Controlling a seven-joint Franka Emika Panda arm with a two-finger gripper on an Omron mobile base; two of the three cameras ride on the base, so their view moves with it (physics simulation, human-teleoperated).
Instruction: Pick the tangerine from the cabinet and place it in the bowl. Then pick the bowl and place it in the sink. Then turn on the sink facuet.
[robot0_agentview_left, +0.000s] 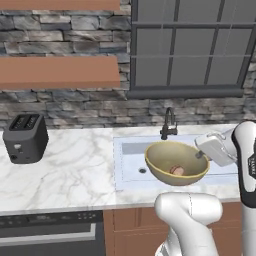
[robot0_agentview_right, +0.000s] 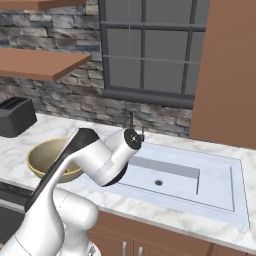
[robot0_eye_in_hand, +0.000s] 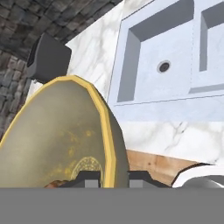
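The gripper (robot0_eye_in_hand: 113, 178) stands clenched on the rim of the gold-olive bowl (robot0_agentview_left: 176, 162), one dark fingertip (robot0_eye_in_hand: 89, 178) inside the wall and the other outside. The bowl hangs tilted above the front edge of the marble counter (robot0_agentview_left: 75, 170), in front of the sink (robot0_agentview_left: 131, 165), with the tangerine (robot0_agentview_left: 176, 170) lying inside it. The black sink faucet (robot0_agentview_left: 168, 125) stands at the basin's back edge. A dark toaster (robot0_agentview_left: 25, 138) sits toward the counter's left end.
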